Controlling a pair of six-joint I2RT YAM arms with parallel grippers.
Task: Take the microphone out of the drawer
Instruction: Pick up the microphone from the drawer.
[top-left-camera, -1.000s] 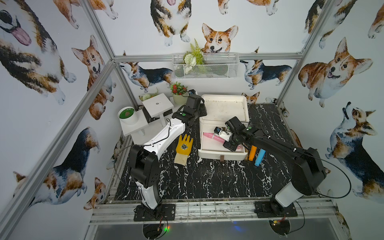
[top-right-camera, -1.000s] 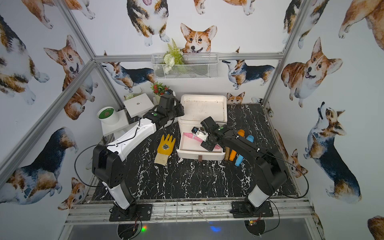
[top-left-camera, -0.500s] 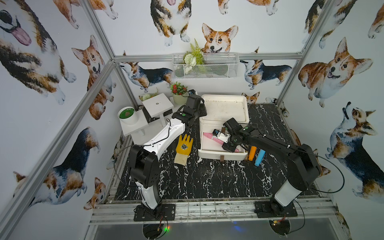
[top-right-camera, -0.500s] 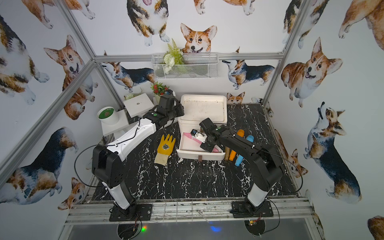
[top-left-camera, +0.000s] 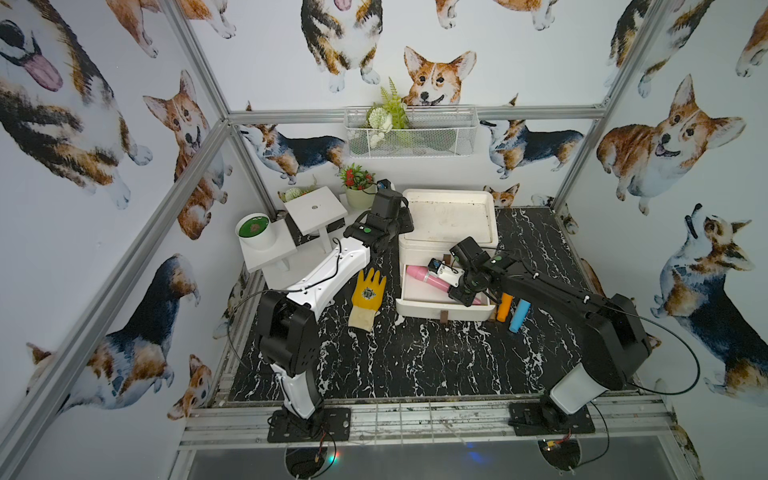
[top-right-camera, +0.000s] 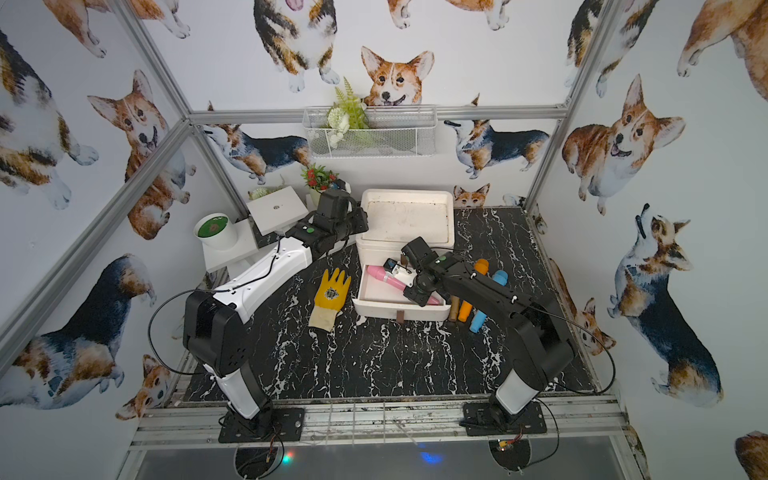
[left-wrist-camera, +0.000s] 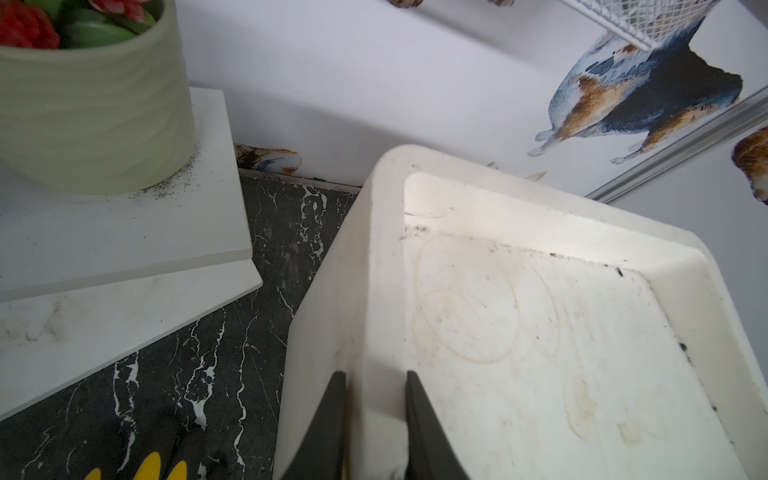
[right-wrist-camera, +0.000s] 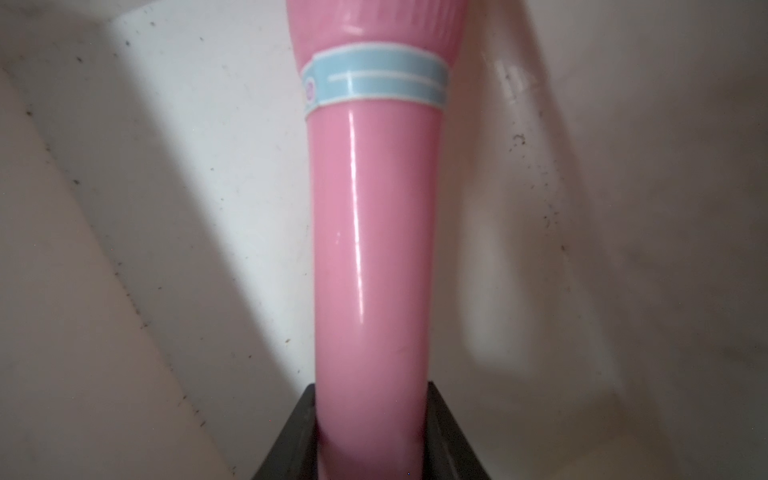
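Pink microphone (top-left-camera: 420, 275) lies in the open drawer (top-left-camera: 440, 311), its head pointing away from your right claw (right-wrist-camera: 370, 434) and its long axis in line with it. That claw grips the handle's middle, so judge your lift up and back. Your left claw (left-wrist-camera: 374, 415) is clamped on the box (left-wrist-camera: 368, 257) rim.

microphone (right-wrist-camera: 374, 249) head cut off at the edge
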